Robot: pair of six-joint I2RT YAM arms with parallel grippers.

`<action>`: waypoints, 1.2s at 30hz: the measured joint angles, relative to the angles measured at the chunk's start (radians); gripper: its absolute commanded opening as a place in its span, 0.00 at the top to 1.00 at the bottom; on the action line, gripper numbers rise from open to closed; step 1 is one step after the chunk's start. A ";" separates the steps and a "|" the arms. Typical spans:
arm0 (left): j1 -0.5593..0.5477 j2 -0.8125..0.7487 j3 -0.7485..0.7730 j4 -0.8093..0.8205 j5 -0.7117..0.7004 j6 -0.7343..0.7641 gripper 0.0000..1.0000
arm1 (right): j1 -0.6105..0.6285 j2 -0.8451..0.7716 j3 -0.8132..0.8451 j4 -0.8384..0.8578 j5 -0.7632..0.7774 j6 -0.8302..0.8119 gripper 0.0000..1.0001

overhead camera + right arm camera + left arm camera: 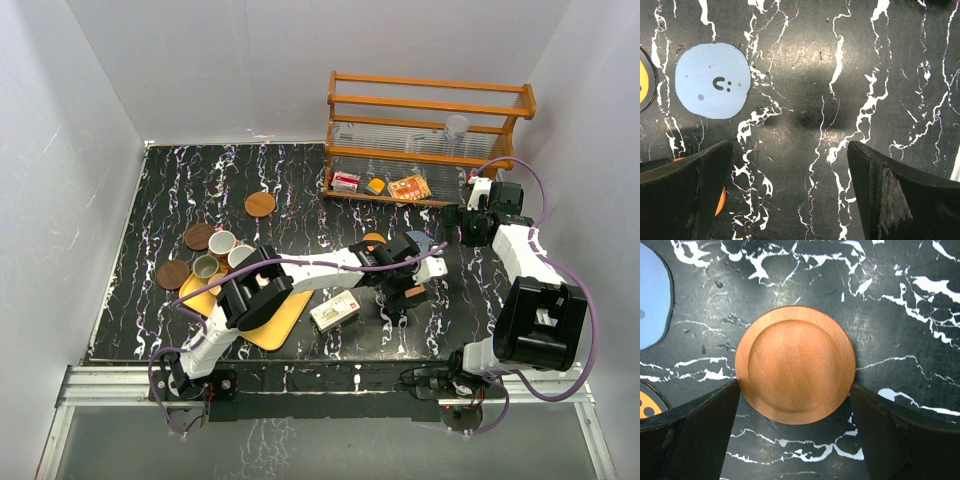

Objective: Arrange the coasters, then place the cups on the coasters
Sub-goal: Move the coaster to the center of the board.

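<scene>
An orange-brown wooden coaster (795, 364) lies flat on the black marbled table. My left gripper (795, 390) hangs at a slant above it, and both fingertips (732, 395) touch its opposite edges. In the top view that gripper (405, 283) is stretched far right. A grey-blue coaster (712, 80) and an orange one (373, 239) lie just beyond it. Three brown coasters (260, 204) (199, 236) (173, 274) lie at the left. Cups, white (221, 243) and grey-green (205, 266) among them, cluster by the yellow tray (275, 325). My right gripper (790, 190) is open over bare table.
A wooden rack (430, 100) stands at the back right with small packets (408, 187) under it and a clear plastic cup (456, 128) on it. A small white box (335, 311) lies between the tray and my left gripper.
</scene>
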 measured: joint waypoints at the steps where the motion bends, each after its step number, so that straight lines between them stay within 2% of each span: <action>1: 0.000 0.007 0.009 0.005 0.000 0.000 0.15 | 0.000 0.000 0.000 0.000 0.008 0.000 0.02; 11: 0.019 0.052 0.053 0.064 0.005 -0.008 0.18 | -0.010 0.000 0.000 0.001 0.099 0.007 0.02; 23: 0.038 0.083 0.086 0.093 0.012 -0.021 0.17 | -0.013 0.000 0.000 0.001 0.108 0.008 0.02; 36: 0.039 0.078 0.087 0.088 0.001 -0.016 0.05 | -0.013 0.000 0.000 0.001 0.081 0.008 0.02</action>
